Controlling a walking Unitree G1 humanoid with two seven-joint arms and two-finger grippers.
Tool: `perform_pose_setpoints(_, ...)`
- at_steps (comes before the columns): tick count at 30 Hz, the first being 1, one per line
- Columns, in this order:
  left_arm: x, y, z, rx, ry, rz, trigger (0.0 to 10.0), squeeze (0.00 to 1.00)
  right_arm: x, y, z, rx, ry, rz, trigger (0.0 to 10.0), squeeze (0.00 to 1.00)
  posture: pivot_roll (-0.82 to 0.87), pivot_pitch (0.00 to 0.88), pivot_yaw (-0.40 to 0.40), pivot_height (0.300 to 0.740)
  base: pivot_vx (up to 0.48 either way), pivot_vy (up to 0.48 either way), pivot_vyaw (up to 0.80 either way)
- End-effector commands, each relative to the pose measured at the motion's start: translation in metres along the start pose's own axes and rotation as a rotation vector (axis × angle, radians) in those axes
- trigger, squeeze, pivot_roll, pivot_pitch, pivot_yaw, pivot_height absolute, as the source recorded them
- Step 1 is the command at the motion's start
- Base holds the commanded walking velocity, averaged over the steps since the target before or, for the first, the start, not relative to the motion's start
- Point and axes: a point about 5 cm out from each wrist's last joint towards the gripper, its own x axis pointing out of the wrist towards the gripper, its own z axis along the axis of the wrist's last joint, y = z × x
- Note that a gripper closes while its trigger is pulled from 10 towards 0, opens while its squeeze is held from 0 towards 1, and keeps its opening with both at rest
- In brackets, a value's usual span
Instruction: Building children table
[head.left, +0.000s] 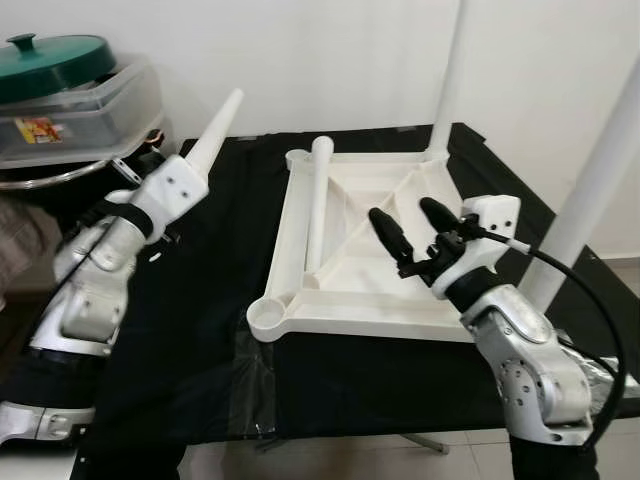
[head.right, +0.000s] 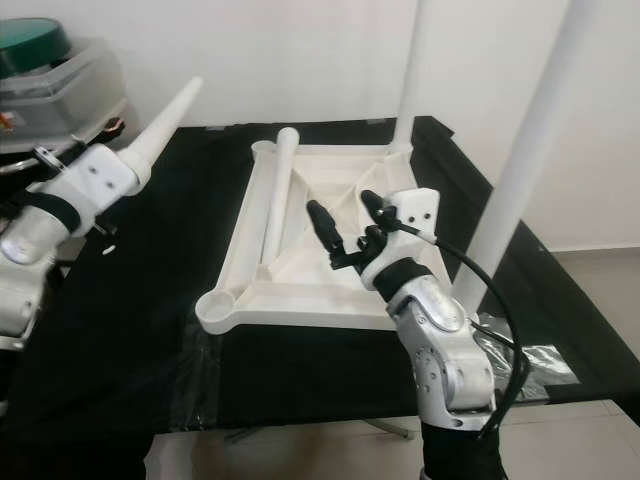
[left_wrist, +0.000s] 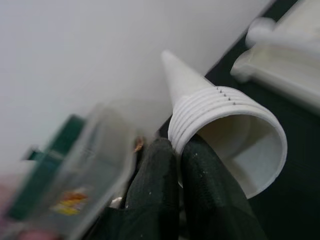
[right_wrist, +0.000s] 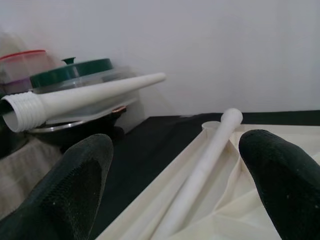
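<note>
- Black cloth (head.left: 200, 330) is covering the work surface in front of you, with white wall behind it.
- Your right gripper (head.left: 412, 232) is hovering over the near right part of the upturned white tabletop (head.left: 350, 300), its fingers spread wide and grasping nothing.
- Your left gripper (left_wrist: 175, 195) is clenching the threaded end of a tapered white leg (head.left: 213, 135), pointing it up and away left of the tabletop.
- One loose leg (head.left: 319, 200) is lying inside the tabletop along its left rim.
- Two legs are already standing upright: one (head.left: 448, 80) at the far right corner, one (head.left: 590, 190) at the near right.
- A green-lidded container (head.left: 60, 70) is sitting far left.
</note>
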Motion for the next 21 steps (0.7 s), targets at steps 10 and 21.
perform_pose_setpoints(10, -0.037, 0.005, 0.026, -0.862, -0.466, -0.200, 0.0, 0.00, 0.008, 0.018, 0.037, 0.765, -0.290, 0.322, 10.0, 0.00, 0.02, 0.012, -0.017, 0.740, 0.000, 0.000, 0.00)
perform_pose_setpoints(21, -0.052, -0.030, 0.031, -1.137, -0.550, -0.373, 0.0, 0.00, 0.006, 0.023, 0.026, 0.855, -0.258, 0.360, 10.0, 0.00, 0.02, 0.014, -0.023, 0.740, 0.000, 0.000, 0.00)
